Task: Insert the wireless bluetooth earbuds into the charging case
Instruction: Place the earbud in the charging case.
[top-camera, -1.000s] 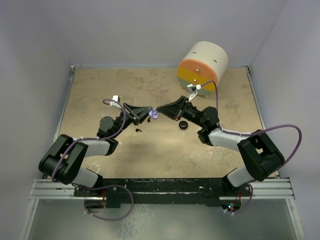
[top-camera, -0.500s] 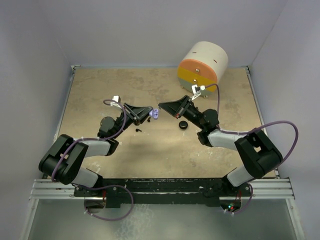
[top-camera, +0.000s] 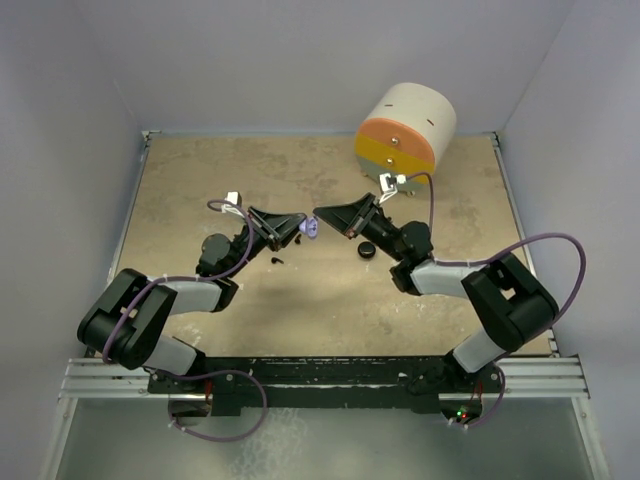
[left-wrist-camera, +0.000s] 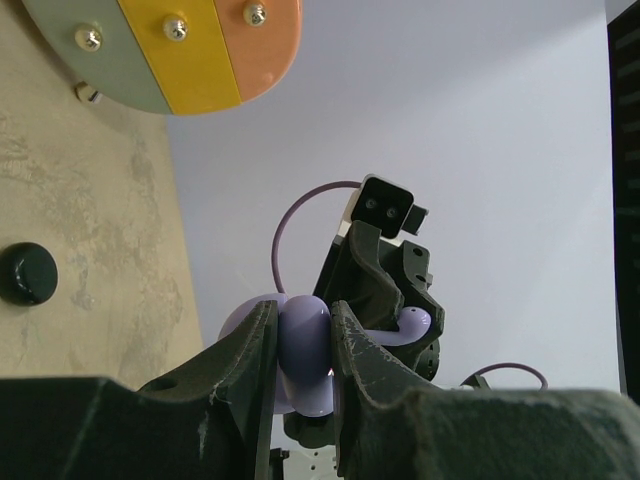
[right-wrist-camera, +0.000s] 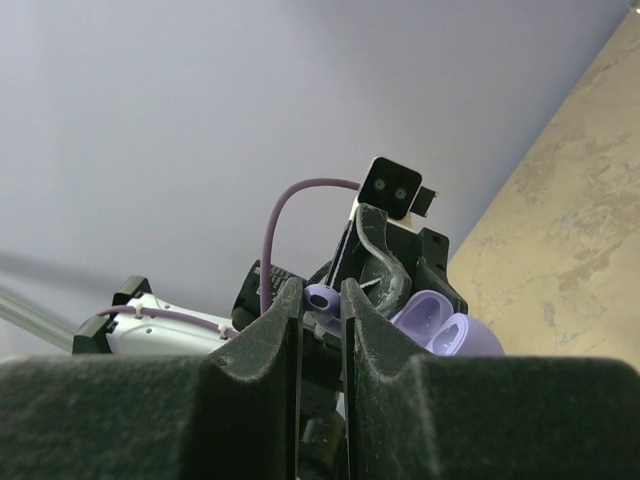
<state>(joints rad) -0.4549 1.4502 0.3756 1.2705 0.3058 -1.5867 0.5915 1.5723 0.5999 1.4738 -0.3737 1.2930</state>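
Right tool's (top-camera: 318, 214) earbud (right-wrist-camera: 322, 297) farther back, beside left tool's (left-wrist-camera: 303, 318) case (left-wrist-camera: 306, 352), mid-table.

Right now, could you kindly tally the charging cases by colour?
Lavender case: 1, clamped in the left gripper
Black case: 1, lying on the table
Total: 2

No text, label, brand, number or sign can be read in any view. Surfaces checked were the striped face of the round drum (left-wrist-camera: 190, 50), the lavender charging case (left-wrist-camera: 300, 345), the lavender earbud (right-wrist-camera: 322, 297) and the black puck (left-wrist-camera: 27, 273). All appear plain as far as the pictures resolve.
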